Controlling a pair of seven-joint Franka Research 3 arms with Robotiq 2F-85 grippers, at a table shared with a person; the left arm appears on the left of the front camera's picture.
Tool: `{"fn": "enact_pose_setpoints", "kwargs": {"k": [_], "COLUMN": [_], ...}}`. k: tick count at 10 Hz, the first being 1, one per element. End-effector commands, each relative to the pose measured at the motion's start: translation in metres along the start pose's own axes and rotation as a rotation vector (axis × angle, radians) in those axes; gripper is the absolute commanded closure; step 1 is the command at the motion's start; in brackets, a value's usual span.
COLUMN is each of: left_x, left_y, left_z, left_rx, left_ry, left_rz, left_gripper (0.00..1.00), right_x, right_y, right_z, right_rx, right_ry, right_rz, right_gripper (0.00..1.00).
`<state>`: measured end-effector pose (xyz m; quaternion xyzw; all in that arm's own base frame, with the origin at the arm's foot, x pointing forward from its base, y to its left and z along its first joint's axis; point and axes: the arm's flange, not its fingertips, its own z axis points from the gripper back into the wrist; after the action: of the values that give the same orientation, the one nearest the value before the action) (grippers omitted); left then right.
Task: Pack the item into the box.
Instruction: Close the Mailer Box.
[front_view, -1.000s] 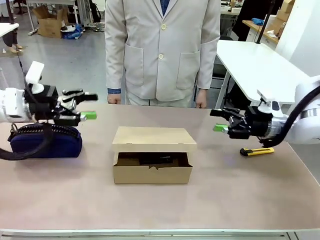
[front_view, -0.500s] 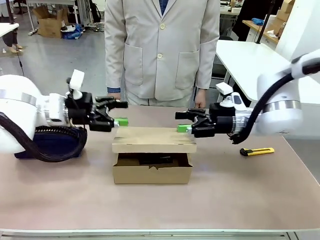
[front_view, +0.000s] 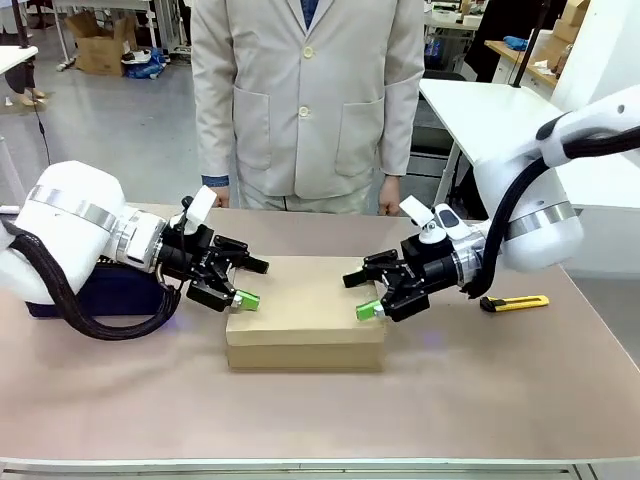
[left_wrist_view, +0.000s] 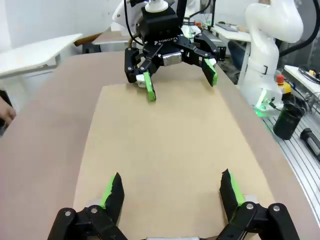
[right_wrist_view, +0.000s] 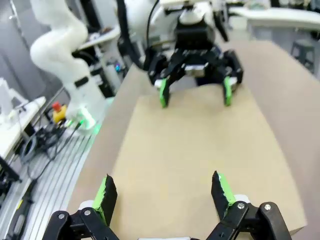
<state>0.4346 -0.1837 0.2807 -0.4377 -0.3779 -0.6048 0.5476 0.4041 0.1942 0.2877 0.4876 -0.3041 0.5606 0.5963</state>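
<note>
My left tool (front_view: 255, 283) is spread wide and grasping nothing, its green pads low over the left end of the box (front_view: 305, 325). My right tool (front_view: 358, 295) mirrors it at the right end, equally released and empty. From either wrist view the two tools face each other across the flat brown lid. I cannot tell whether the pads actually press the cardboard or hang just above it. The lid lies down flat over the front wall, and the stapler is hidden; I judge it sits inside, under that lid. I would treat the box as light, thin card: stiff enough along its folds, soft in the middle of the lid, and easy to dent if I bear down hard. Its matte skin should give the pads good bite, so the short end walls or the lid close to its edges are where I would take hold or push. The glossy stapler within would likely slide and rattle if the box were tipped, so I would keep it level. The table (front_view: 300, 425) is smooth and plain, and the box could skate on it under a sideways shove. There is open table in front. A navy pouch (front_view: 112, 288) lies behind my left arm, a yellow utility knife (front_view: 513, 302) lies beyond my right, and a person (front_view: 308, 100) stands at the far edge.
</note>
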Motion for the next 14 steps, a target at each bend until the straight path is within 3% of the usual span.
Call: {"fn": "enact_pose_setpoints", "kwargs": {"k": [1, 4, 7, 8, 9, 10, 12, 13, 14], "left_x": [0.004, 0.015, 0.056, 0.072, 0.041, 0.041, 0.041, 0.046, 0.060], "left_y": [0.001, -0.003, -0.036, -0.055, -0.007, -0.007, -0.007, -0.020, -0.039], "left_z": [0.003, 0.012, 0.038, 0.051, 0.024, 0.024, 0.024, 0.030, 0.062], "left_rx": [-0.014, 0.029, 0.080, 0.062, 0.036, 0.036, 0.036, 0.048, 0.004], "left_ry": [0.036, -0.023, -0.134, -0.221, -0.073, -0.073, -0.073, -0.095, -0.111], "left_rz": [0.005, -0.042, -0.150, -0.200, -0.084, -0.084, -0.084, -0.096, 0.004], "left_gripper": [0.00, 0.00, 0.00, 0.00, 0.00, 0.00, 0.00, 0.00, 0.00], "right_x": [0.003, 0.009, 0.042, 0.051, 0.054, 0.039, 0.039, 0.047, 0.053], "right_y": [-0.007, -0.009, 0.021, 0.038, 0.049, 0.011, 0.011, 0.029, 0.038], "right_z": [-0.002, 0.005, 0.052, 0.074, 0.081, 0.052, 0.052, 0.070, 0.100], "right_rx": [0.017, 0.012, -0.024, -0.077, -0.127, -0.016, -0.016, -0.050, -0.112], "right_ry": [0.107, 0.064, -0.112, -0.168, -0.144, -0.090, -0.090, -0.118, -0.143], "right_rz": [-0.036, -0.013, -0.026, -0.046, -0.049, 0.001, 0.001, -0.006, -0.121], "right_gripper": [0.00, 0.00, 0.00, 0.00, 0.00, 0.00, 0.00, 0.00, 0.00]}}
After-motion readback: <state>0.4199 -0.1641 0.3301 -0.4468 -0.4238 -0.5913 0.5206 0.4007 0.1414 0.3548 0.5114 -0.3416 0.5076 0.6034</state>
